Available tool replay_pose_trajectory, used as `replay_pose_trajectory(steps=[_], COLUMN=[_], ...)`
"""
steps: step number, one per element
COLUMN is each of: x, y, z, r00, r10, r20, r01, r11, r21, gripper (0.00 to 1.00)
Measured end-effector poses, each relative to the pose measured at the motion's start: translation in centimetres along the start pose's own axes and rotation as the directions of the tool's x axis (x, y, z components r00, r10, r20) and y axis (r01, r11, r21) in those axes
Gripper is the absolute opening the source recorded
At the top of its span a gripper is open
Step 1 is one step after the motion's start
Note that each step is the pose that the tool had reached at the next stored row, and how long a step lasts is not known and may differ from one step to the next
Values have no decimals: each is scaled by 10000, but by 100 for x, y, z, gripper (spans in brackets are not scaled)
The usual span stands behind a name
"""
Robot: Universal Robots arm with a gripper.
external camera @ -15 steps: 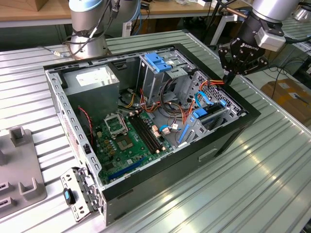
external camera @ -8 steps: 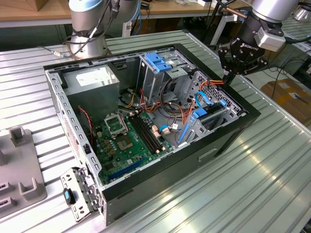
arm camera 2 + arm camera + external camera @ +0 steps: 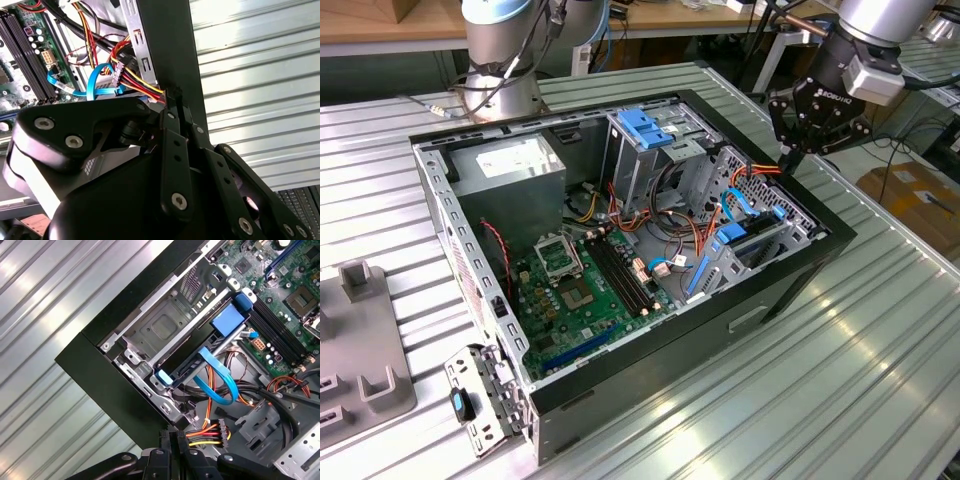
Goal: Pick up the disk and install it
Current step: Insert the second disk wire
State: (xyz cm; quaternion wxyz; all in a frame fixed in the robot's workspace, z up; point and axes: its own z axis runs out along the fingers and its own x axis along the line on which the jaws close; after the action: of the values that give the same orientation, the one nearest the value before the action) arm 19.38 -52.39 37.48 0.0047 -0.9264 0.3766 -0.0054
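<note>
Ribbed table (image 3: pixel 860 330), hand (image 3: pixel 790 150) above case (image 3: pixel 790 280)

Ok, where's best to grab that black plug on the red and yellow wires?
Probably the plug by its black body's two flat sides, coming from the open top of the case, since the wires leave one end.

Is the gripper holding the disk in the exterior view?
No, the gripper hangs over the case's edge with the red and yellow wires in it.
</note>
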Motion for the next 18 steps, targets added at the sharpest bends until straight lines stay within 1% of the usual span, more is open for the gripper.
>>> replay_pose_trajectory(steps=[2, 18], x=[0, 0], y=[0, 0], z=[0, 0], r00=[10000, 9999], r10=[95, 170], r20=[-1, -3], r01=[-95, -170], r11=[10000, 9999], r21=[-1, -1], gripper=[16, 16])
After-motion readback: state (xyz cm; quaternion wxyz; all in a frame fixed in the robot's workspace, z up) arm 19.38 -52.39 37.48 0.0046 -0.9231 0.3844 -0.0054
